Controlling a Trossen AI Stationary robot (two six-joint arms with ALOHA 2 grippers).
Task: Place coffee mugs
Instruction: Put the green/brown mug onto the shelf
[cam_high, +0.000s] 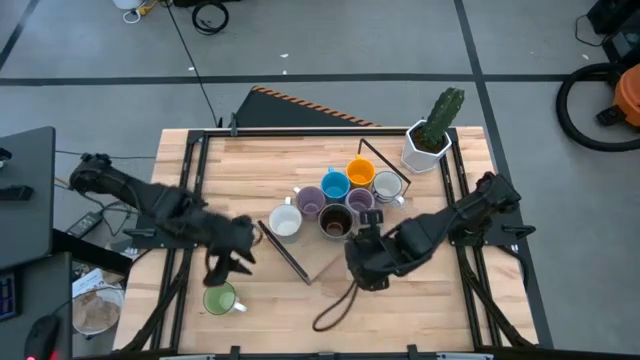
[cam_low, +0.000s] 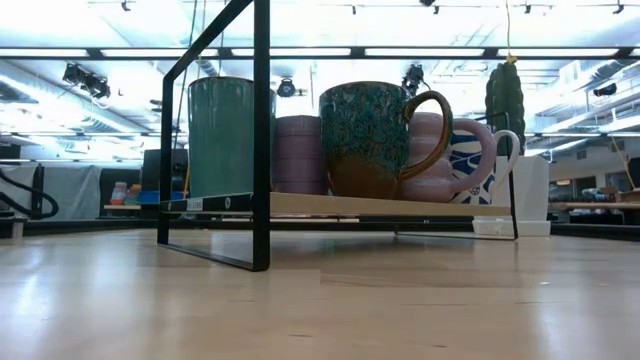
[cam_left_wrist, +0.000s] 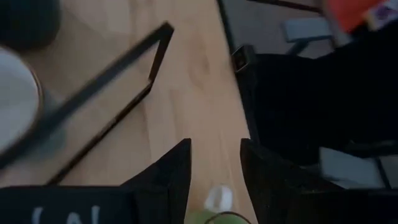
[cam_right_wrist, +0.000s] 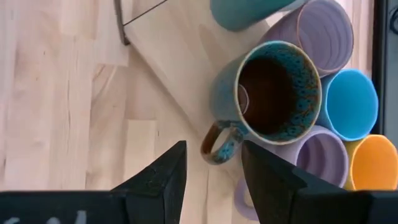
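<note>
Green mug (cam_high: 220, 298) stands alone near the table's front-left, just below the left gripper (cam_high: 228, 268), whose fingers are spread; it should descend squarely over the rim. Right gripper (cam_high: 368, 262), also spread, waits beside the rack (cam_high: 300, 262)

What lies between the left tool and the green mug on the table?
Nothing: in the high view the left tool hangs just above the green mug, with only bare wooden table showing between them.

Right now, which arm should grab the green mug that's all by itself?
The left. Its gripper hangs right above the green mug, fingers open. The right gripper is over by the shelf, beside the brown mug.
</note>
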